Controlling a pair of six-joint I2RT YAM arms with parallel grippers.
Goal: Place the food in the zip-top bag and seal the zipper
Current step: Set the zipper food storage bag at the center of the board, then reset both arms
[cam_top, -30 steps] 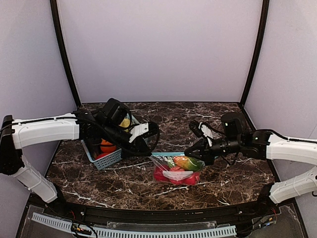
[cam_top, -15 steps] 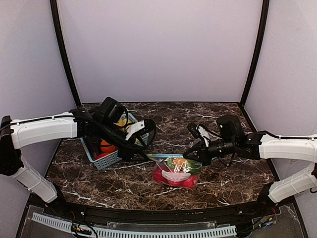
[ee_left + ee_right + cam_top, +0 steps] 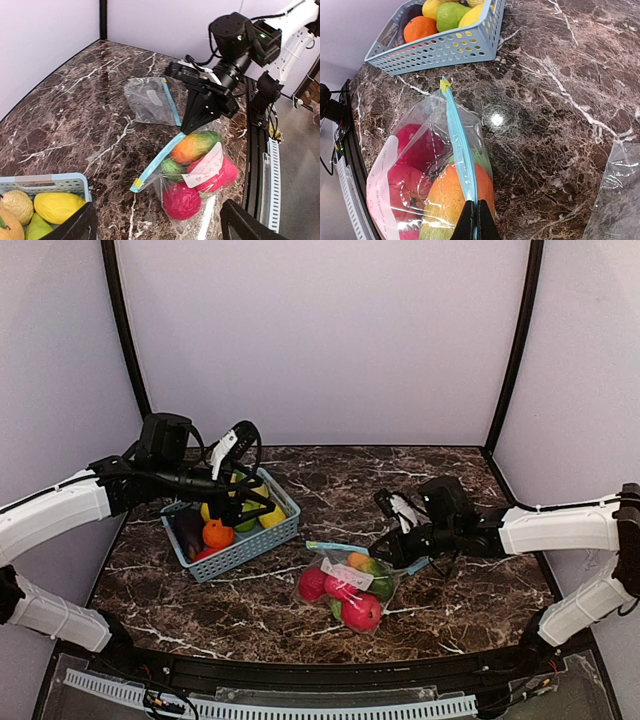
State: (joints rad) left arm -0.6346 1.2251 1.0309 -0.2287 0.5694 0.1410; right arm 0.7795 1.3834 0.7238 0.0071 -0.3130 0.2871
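Observation:
The zip-top bag [image 3: 345, 585] lies on the marble near the front, holding food: red round fruits [image 3: 181, 200] and an orange-green mango [image 3: 195, 145]. Its light-blue zipper [image 3: 456, 135] runs up from my right gripper [image 3: 474, 220], which is shut on the strip's near end [image 3: 398, 548]. My left gripper [image 3: 250, 492] hangs open over the basket, well to the left of the bag; its fingertips [image 3: 80, 227] frame the bag from a distance and hold nothing. A yellow tab [image 3: 136, 183] marks the zipper's free end.
A light-blue mesh basket [image 3: 262, 540] at the left holds more food: yellow, orange, green and dark purple pieces [image 3: 420, 27]. A second, flat clear bag [image 3: 150, 100] lies behind the right gripper. Black frame rails run along the table's front edge.
My left gripper has opened, let go of the bag's left end and drawn back left over the basket. The bag has sagged and shifted slightly left; the right gripper still pinches the zipper.

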